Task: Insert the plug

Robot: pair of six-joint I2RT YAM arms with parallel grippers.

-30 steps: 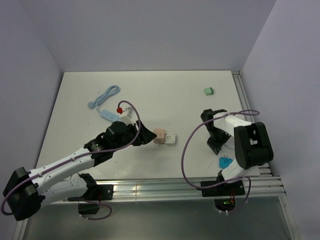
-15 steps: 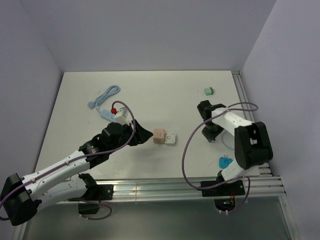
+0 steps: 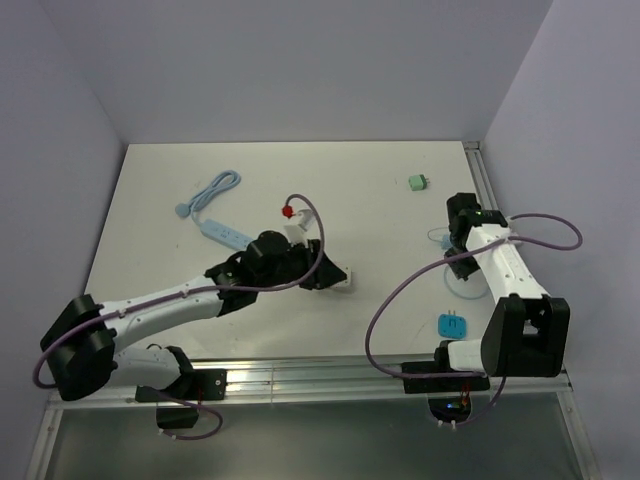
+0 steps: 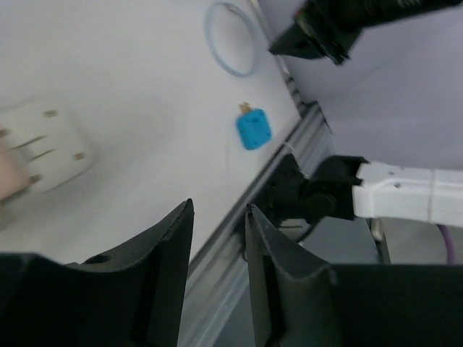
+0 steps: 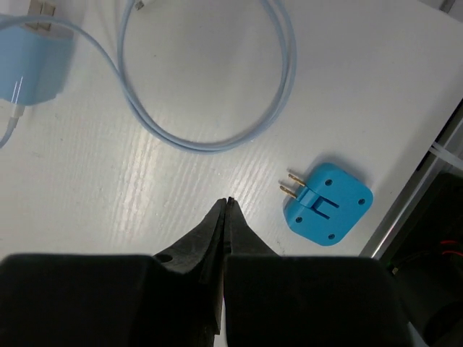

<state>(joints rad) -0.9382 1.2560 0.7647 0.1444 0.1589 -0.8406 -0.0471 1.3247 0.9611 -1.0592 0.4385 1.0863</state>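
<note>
A blue two-pronged plug (image 3: 450, 324) (image 5: 329, 202) lies flat near the front right edge, also in the left wrist view (image 4: 253, 130). A white block with slots (image 3: 343, 277) (image 4: 43, 144) sits mid-table, with a pink piece (image 4: 6, 181) touching it; from above the pink piece is hidden under my left gripper (image 3: 318, 275). That gripper's jaws (image 4: 217, 217) stand apart with nothing between them. My right gripper (image 3: 455, 258) (image 5: 228, 202) is shut and empty, hovering above the table between a light blue cable loop (image 5: 217, 137) and the blue plug.
A light blue power strip (image 3: 225, 232) with its coiled cord (image 3: 210, 190) lies at the back left. A green connector (image 3: 418, 182) sits at the back right. A light blue charger (image 3: 440, 240) (image 5: 29, 65) lies beside the right gripper. Metal rails (image 3: 380, 375) run along the front edge.
My left arm swung right over the pink piece and white block, and its jaws narrowed. My right arm moved right and back, staying shut.
</note>
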